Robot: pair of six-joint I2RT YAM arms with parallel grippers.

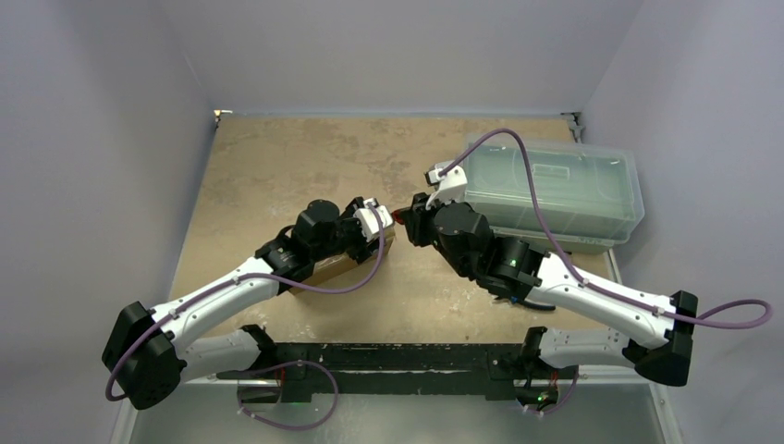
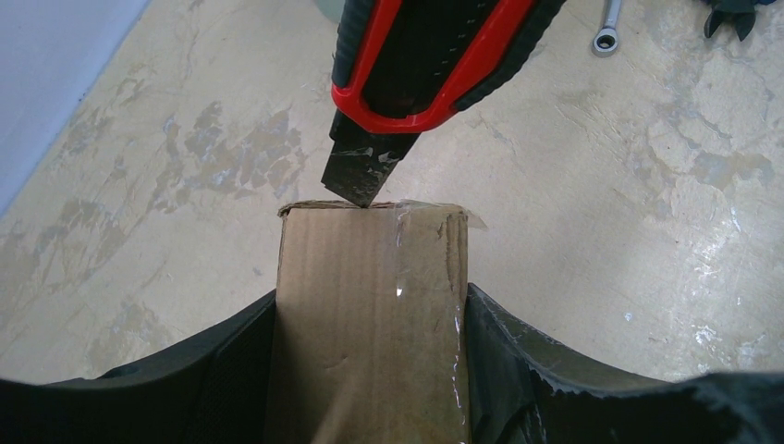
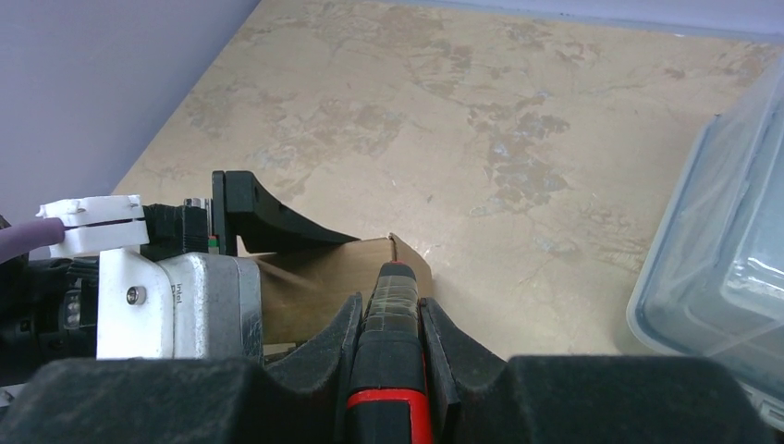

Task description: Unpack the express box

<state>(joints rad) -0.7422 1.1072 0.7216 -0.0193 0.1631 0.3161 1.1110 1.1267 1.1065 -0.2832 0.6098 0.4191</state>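
The express box is a flat brown cardboard mailer with clear tape on its far edge. My left gripper is shut on it, one finger on each side. The box also shows in the top view and in the right wrist view. My right gripper is shut on a red and black utility knife. In the left wrist view the knife comes in from above and its blade tip touches the taped far edge of the box. In the top view both grippers meet mid-table, left, right.
A large clear plastic lidded bin stands at the back right, close to my right arm, and shows in the right wrist view. A wrench and a dark tool lie on the table beyond the box.
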